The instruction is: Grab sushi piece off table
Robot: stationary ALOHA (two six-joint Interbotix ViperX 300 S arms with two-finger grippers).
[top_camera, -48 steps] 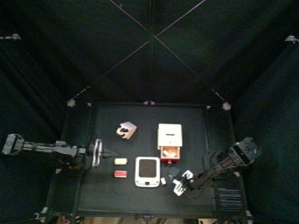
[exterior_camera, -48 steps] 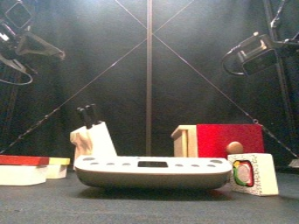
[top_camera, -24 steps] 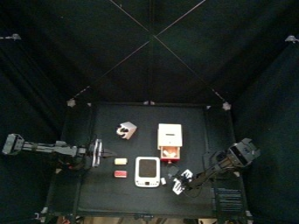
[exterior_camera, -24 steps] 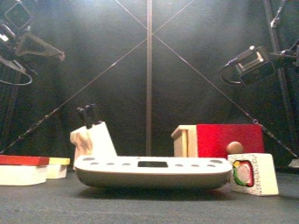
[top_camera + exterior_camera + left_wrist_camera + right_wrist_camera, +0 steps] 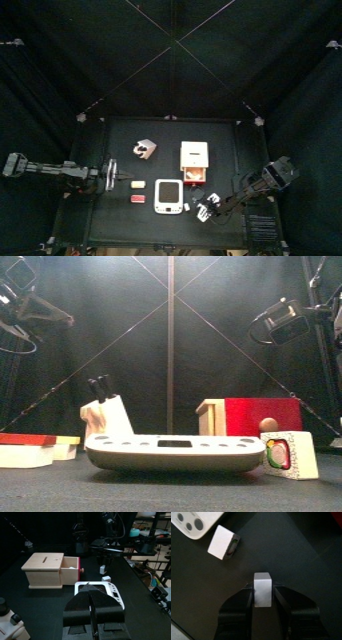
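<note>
Where the sushi piece (image 5: 262,593) sits: squarely between the two jaws of the right gripper (image 5: 262,587), its far end a little past their tips.
Right gripper's hold: each jaw lies against one long side of the white lump, pinching it.
Table (image 5: 301,552): bare black top directly beyond the jaw tips; whether the piece is on it or just above it cannot be told.
Small white block (image 5: 223,543): ahead of the right gripper and off to one side, apart from it.
White device (image 5: 194,524): farther out past that block.
Left gripper (image 5: 93,594): jaws pressed together, nothing between them, hanging short of the same white device, well apart from the sushi piece.
</note>
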